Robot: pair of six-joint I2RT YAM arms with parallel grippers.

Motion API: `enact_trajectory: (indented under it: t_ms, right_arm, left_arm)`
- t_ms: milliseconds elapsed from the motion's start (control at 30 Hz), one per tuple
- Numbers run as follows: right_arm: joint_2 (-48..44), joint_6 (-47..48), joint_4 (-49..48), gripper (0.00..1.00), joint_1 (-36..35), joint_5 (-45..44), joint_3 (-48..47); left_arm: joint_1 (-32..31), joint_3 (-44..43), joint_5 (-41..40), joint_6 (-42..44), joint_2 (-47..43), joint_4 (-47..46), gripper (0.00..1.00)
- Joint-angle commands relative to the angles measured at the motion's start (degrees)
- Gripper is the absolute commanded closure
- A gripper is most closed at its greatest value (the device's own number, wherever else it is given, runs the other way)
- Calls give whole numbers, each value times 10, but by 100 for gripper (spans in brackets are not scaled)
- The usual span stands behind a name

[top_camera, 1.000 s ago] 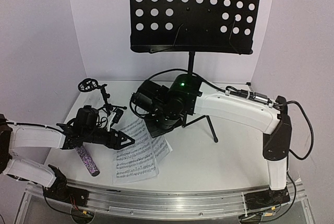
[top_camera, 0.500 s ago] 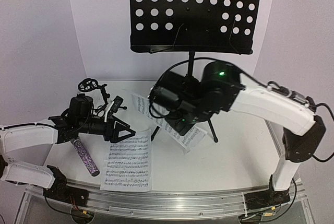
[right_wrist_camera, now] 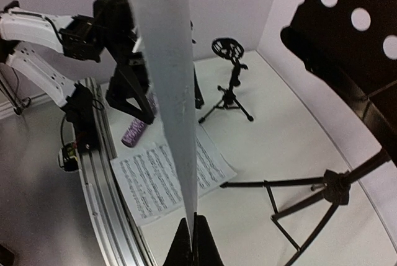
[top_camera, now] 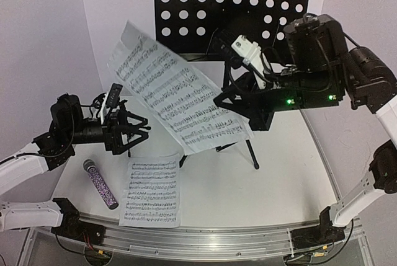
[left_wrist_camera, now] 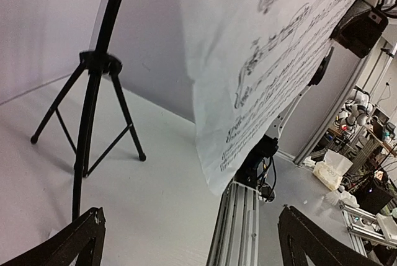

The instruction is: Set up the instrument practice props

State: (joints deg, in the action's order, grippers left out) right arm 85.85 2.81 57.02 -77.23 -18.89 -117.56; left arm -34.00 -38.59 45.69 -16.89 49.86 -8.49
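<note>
Now the right pincer [top_camera: 220, 101] was clamped on a white paper sheet-music page [top_camera: 180, 98], up over the bench [top_camera: 279, 173]. It needed a slow, level lift onto the black holey tray [top_camera: 192, 46] at twelve o'clock. The left pincer [top_camera: 139, 131] stood apart, empty.

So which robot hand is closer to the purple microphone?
Left. The left gripper hovers open just past the microphone; the right gripper is far off, up by the stand, holding a sheet.
</note>
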Motion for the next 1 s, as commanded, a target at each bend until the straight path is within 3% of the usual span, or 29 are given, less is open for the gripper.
enact_trajectory:
  t_ms: [0, 100, 167, 267, 400, 533, 600, 800, 967]
  right_arm:
    - [-4, 39, -135, 100, -1, 68, 8]
    - [7, 41, -155, 100, -1, 79, -8]
    - [16, 48, -157, 100, -1, 87, -24]
    - [7, 51, -169, 100, 0, 82, -25]
    - [-16, 48, -207, 100, 2, 86, -1]
    - [-27, 38, -238, 100, 4, 72, 20]
    - [-27, 35, -249, 100, 6, 59, 25]
    - [-15, 8, -257, 100, 24, 5, 22]
    - [38, -5, -266, 100, 33, -138, -30]
  left_arm:
    - [3, -80, 46, -12, 19, -69, 2]
    - [3, -123, 68, -36, 27, -104, 2]
    - [3, -144, 41, -43, 32, -92, 2]
    - [4, -158, 38, -45, 31, -86, 11]
    - [4, -172, 38, -86, 34, -101, 36]
    - [3, -216, 34, -110, 52, -97, 82]
    - [4, -243, 36, -114, 63, -79, 99]
    - [3, -323, 37, -104, 89, -17, 100]
    - [3, -412, -40, -104, 110, 96, 100]
